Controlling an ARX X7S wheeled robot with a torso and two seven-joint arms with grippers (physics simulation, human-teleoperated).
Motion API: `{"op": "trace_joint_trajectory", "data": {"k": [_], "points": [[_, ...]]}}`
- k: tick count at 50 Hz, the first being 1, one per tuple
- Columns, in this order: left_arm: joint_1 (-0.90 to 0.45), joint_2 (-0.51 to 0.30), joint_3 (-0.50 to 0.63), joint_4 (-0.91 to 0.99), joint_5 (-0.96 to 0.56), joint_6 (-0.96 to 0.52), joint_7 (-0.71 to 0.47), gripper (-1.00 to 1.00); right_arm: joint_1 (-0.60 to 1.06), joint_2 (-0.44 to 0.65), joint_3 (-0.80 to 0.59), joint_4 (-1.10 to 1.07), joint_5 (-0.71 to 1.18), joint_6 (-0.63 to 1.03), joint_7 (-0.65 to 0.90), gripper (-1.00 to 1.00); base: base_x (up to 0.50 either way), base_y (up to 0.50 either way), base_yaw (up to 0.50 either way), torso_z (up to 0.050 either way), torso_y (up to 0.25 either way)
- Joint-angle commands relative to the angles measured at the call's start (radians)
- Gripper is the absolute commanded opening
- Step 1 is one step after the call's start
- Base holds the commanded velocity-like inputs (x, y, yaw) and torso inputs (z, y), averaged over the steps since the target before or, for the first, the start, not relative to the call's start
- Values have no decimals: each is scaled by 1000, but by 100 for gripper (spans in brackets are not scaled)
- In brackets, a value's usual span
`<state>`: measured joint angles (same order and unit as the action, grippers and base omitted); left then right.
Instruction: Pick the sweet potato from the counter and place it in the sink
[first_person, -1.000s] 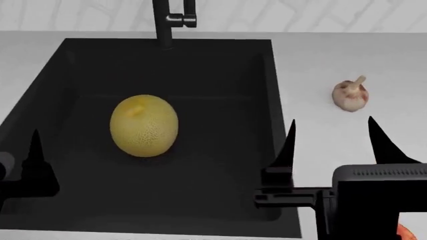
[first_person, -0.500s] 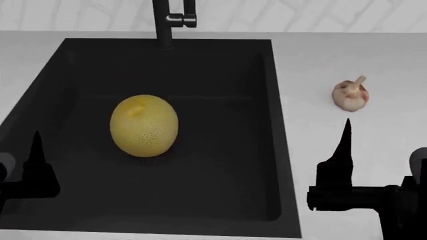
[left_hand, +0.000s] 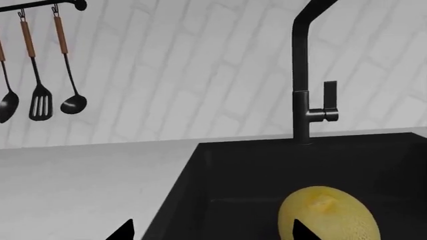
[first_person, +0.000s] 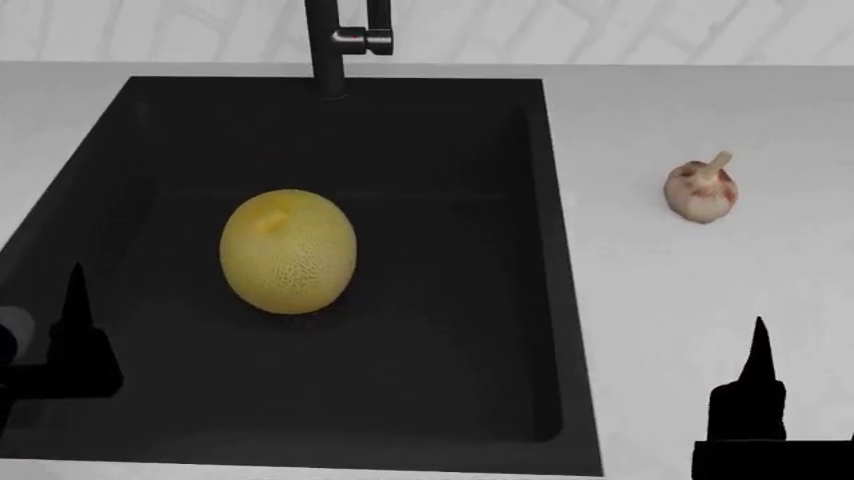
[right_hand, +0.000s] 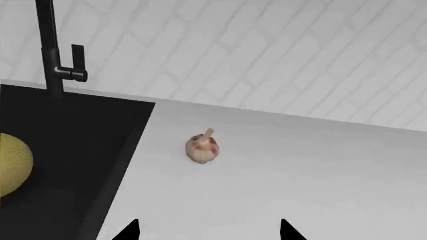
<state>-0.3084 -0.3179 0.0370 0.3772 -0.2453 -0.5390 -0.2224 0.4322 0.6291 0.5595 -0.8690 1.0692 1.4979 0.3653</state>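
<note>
The sweet potato is out of view now, though its edge showed at the lower right of the earliest head view. The black sink (first_person: 400, 130) lies in the white counter (first_person: 694, 290) and holds a large yellow melon (first_person: 287, 250). My left gripper (left_hand: 212, 232) is open and empty over the sink's near left part, with the melon (left_hand: 330, 215) just beyond one fingertip; one of its fingers (first_person: 76, 320) shows in the head view. My right gripper (right_hand: 208, 231) is open and empty above the bare counter (right_hand: 280, 180) to the right of the sink (right_hand: 60, 130); one of its fingers (first_person: 758, 360) shows at the lower right of the head view.
A pale pinkish garlic bulb (first_person: 701, 190) sits on the counter right of the sink, ahead of my right gripper; it also shows in the right wrist view (right_hand: 203, 148). A black faucet (first_person: 334, 40) stands behind the sink. Utensils (left_hand: 40, 95) hang on the tiled wall.
My right gripper has moved right and back from the sink's right edge to over the counter, now mostly out of the head view. The left gripper, melon and garlic have not moved.
</note>
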Motion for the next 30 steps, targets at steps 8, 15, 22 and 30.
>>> {"op": "trace_joint_trajectory", "data": {"k": [8,15,22,30], "points": [[7,-2,6,-10,-2,13,-4,100,-96,126,-69,37,55,-43,47,100,0,0,0,0,0],[8,-5,6,-6,-5,10,-7,100,-115,128,-80,45,59,-58,49,100,0,0,0,0,0],[7,-7,7,-10,-5,12,-10,100,-164,122,-94,55,38,-94,30,100,0,0,0,0,0],[4,-9,10,-2,-8,2,-13,100,-193,129,-83,46,69,-90,25,100,0,0,0,0,0]]}}
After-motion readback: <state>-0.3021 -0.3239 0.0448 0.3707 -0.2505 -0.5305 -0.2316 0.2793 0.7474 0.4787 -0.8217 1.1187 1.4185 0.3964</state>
